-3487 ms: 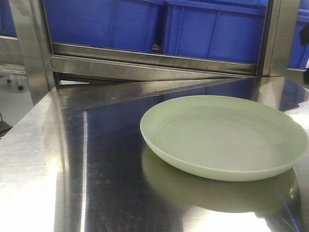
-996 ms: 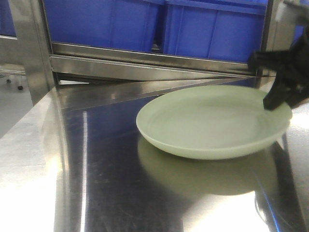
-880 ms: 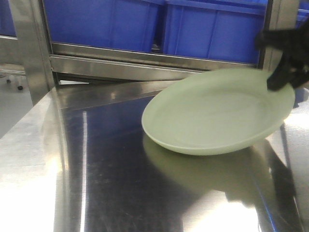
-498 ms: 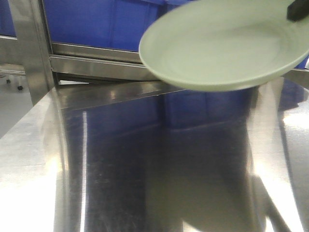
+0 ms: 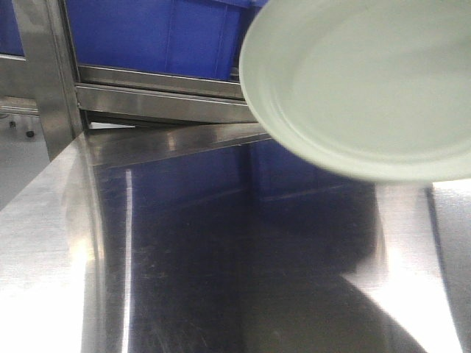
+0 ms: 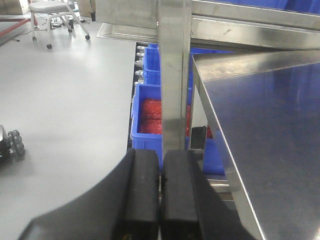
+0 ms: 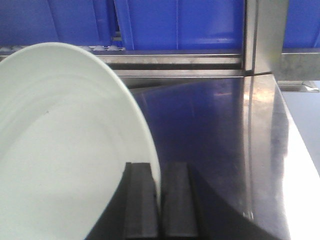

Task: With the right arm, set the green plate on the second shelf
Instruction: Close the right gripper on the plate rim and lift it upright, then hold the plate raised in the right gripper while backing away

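Your right gripper [image 7: 159, 190] pinches the plate [image 7: 60, 150] rim above the table [image 7: 215, 130]; it looks stiff and slippery, so grip firmly.

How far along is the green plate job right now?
Done: the green plate is gripped and off the steel table. In hand: the right gripper holds its rim between its fingers, plate tilted in the air. Left: setting it on the second shelf and letting go. The left gripper is shut, empty.

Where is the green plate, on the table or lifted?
Lifted and tipped. The right end effector grips the green plate by its rim, above the table.
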Motion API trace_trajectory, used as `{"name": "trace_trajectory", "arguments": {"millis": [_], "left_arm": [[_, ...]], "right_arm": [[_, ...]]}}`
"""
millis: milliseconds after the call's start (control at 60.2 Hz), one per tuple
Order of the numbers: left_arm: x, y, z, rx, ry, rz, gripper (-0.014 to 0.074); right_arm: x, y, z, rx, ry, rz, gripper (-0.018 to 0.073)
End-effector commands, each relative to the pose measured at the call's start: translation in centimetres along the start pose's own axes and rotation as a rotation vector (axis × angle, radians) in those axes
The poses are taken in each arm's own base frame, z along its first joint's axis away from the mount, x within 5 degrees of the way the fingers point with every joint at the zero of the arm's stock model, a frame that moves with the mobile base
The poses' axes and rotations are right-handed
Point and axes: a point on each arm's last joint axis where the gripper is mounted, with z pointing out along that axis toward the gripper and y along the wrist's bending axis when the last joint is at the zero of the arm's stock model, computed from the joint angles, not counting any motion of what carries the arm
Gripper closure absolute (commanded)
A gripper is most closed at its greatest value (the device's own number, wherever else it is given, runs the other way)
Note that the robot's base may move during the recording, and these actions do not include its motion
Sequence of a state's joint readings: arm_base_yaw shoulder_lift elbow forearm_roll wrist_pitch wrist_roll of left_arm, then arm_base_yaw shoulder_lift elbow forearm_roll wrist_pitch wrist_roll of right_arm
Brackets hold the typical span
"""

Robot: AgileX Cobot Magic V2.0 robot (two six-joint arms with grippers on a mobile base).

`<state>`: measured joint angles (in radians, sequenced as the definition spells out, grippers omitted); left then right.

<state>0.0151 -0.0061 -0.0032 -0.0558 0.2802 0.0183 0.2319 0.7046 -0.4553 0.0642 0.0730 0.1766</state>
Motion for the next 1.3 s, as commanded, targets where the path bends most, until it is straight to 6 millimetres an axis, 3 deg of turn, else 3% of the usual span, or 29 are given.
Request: {"name": "trace_trajectory", "arguments": {"millis": [0, 249, 581, 1278], "left_arm": [[0.5, 0.0, 0.2, 0.001, -0.061, -0.002, 0.0472], [0.5, 0.0, 0.2, 0.001, -0.061, -0.002, 0.0472], [0.5, 0.0, 0.2, 0.001, -0.061, -0.002, 0.0472], [0.5, 0.0, 0.2, 0.001, -0.061, -0.002, 0.0472]], "right_arm": [[-1.5, 0.2, -1.2, -0.028, -0.173, -0.022, 0.0502], [-0.1, -0.2, -3.5, -0.028, -0.233, -0.033, 0.0503], [2.2, -1.8, -5.1, 0.07, -0.283, -0.022, 0.0503], [2.3, -1.8, -5.3, 0.069, -0.289, -0.023, 0.0504]]}}
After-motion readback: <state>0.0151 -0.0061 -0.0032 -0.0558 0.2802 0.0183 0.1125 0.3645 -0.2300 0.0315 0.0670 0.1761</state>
